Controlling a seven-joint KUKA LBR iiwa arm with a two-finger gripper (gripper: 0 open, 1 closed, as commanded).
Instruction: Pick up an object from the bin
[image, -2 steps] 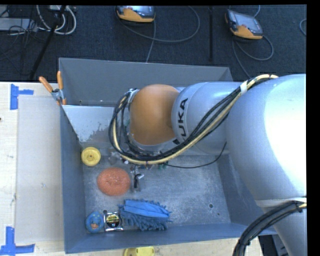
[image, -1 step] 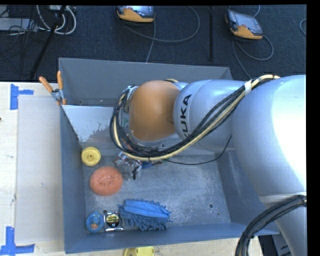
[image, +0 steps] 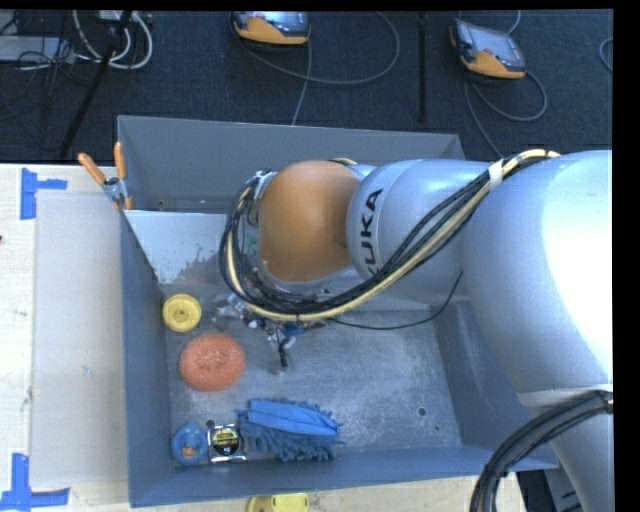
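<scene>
Down low near the middle of the bin (image: 400, 380), just right of a fuzzy orange-red ball (image: 212, 361) and not touching it: gripper (image: 282, 352), tucked under the orange wrist cover (image: 305, 220) and a tangle of cables (image: 238, 268). Can't tell if open or clenched, too dark and skinny from this angle, and nothing visibly grasped. Seems to hang over bare grey floor rather than over any one item.

Guessing the ball as the closest candidate, sitting left of centre, just below a yellow roll-shaped thing (image: 182, 312). Looks like a scrubby pouf, so probably light, squashy and rough enough not to slip. Best squeezed straight across the middle, allowing for some give. Could roll if nudged from one side only.

Further off, along the lower wall: a blue ribbed mitt or duster (image: 290, 430), floppy by the look of it, right up against a yellow-and-black tape measure (image: 226, 440) and a small blue round thing (image: 188, 443). Hard to say what that last one is. Can't see much of the bin's back and right side past the arm (image: 520, 260), so no clue what sits under there.
</scene>
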